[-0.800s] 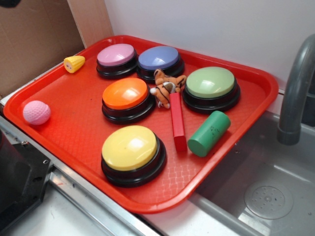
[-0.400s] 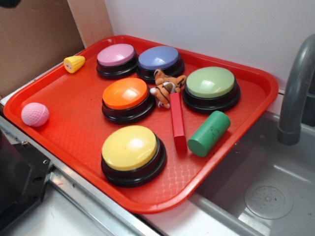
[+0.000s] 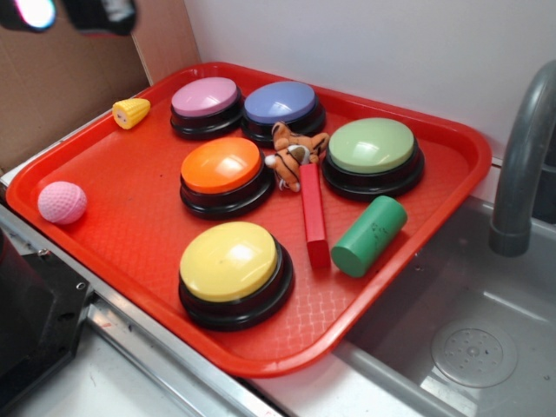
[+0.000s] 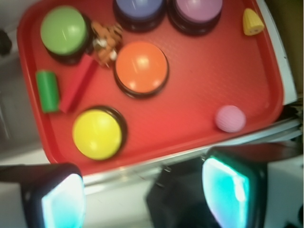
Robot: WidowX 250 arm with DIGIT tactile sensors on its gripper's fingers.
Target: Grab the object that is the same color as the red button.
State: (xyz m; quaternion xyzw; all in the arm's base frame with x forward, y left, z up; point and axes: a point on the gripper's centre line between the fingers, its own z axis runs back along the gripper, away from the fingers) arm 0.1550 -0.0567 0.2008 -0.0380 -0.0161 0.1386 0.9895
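The gripper [image 4: 145,197] hangs high off the tray's [image 3: 104,161] near edge, fingers spread wide, with open air beneath it. Ahead and to its left lies the red block [image 3: 314,226], hemmed in: the green cylinder [image 3: 368,235] just beside it on the far side, the yellow button [image 3: 233,271] near its nearer flank, the toy tiger [image 3: 294,153] touching its far end. From above it is unblocked.

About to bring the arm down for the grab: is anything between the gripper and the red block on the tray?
Nothing visible blocks a drop from above. The gripper hangs open, high over the tray's near edge. The red block lies flat with its top bare, but the green cylinder sits close beside it, and the tiger toy at its far end.
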